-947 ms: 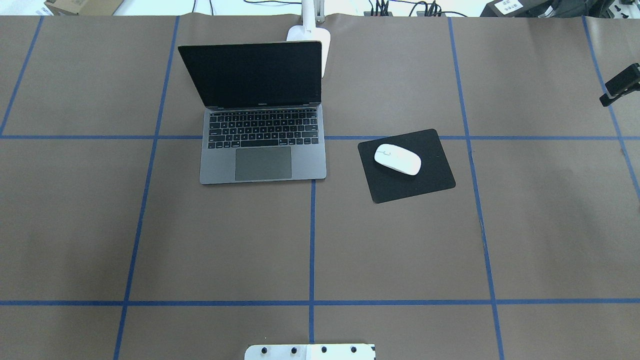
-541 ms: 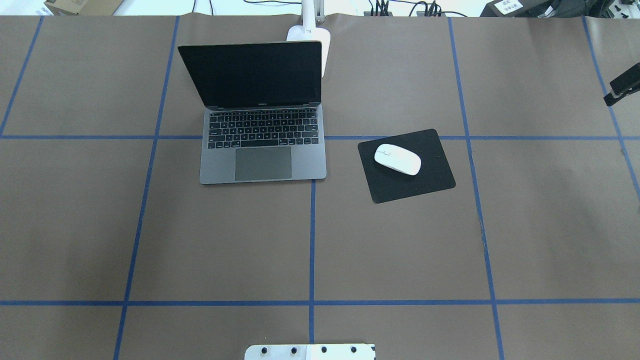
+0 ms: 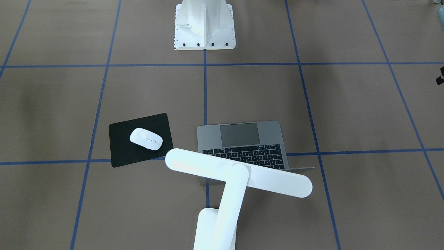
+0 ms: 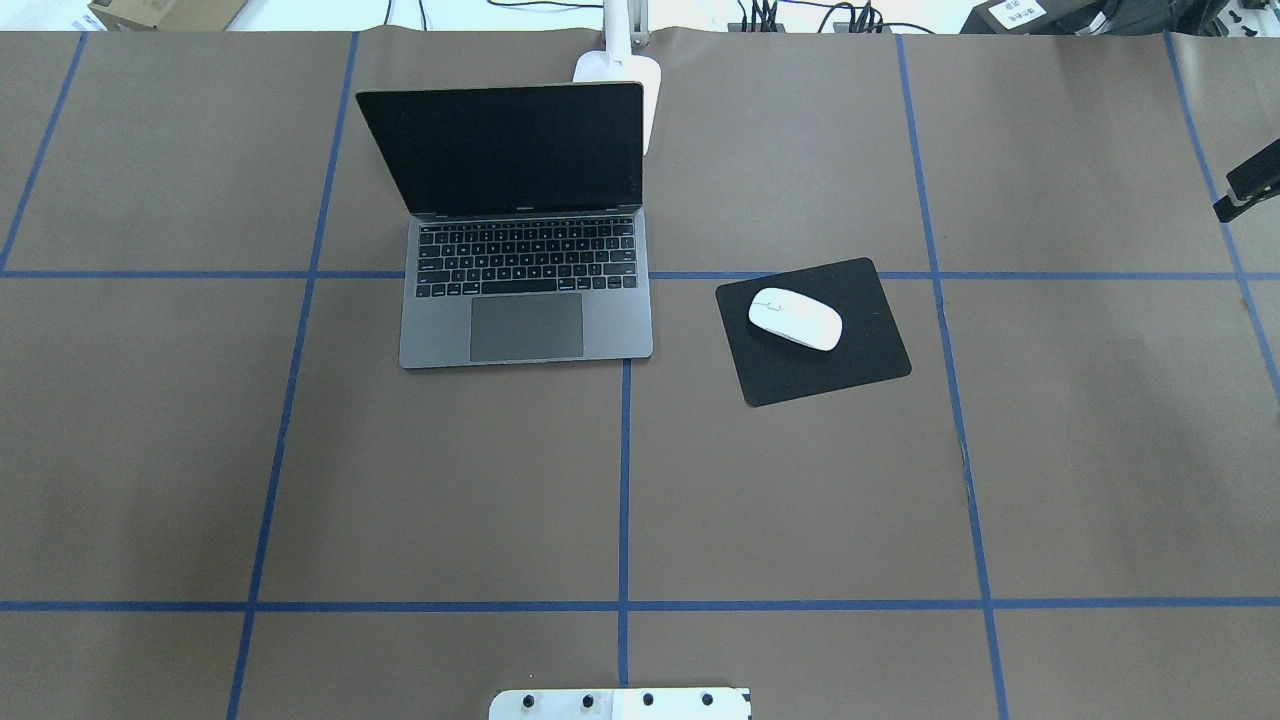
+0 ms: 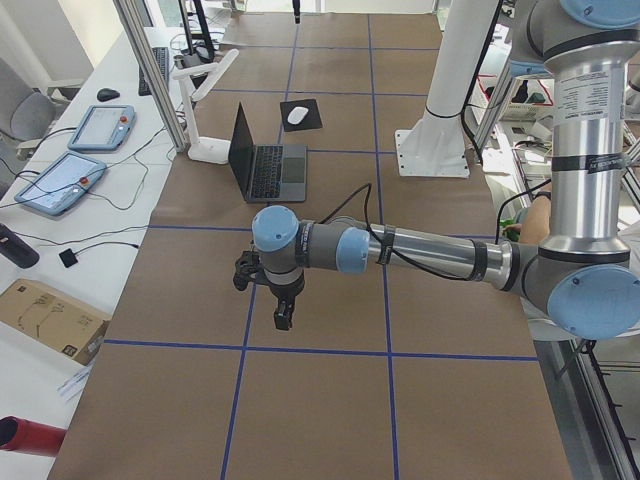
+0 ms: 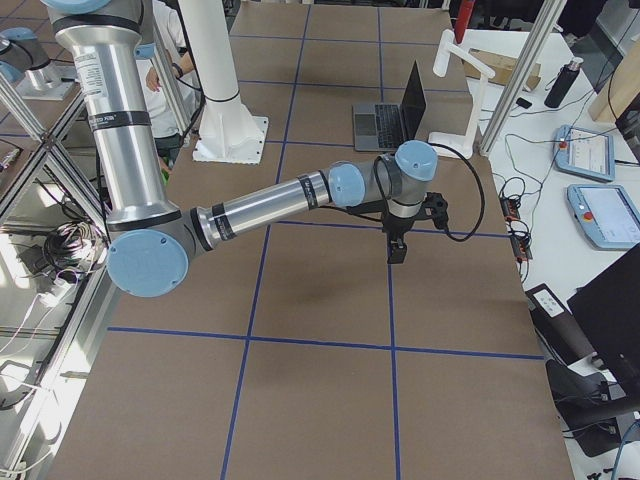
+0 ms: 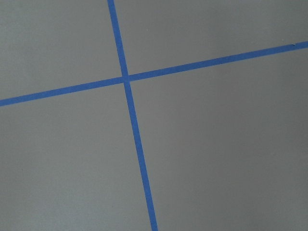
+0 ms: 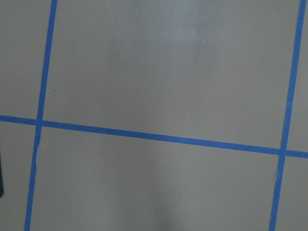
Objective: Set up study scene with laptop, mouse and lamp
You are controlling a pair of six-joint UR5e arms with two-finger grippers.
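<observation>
Laptop [image 4: 525,230] open by the tabletop's far edge, lamp [image 3: 277,180] behind it, bar head crosswise behind the screen. Mouse [image 4: 795,318] on mat [image 4: 850,370] toward the right edge, nearer the right gripper [image 6: 397,252]. Left gripper [image 5: 283,318] hangs over the left end. Jaws, both: cannot tell.
</observation>
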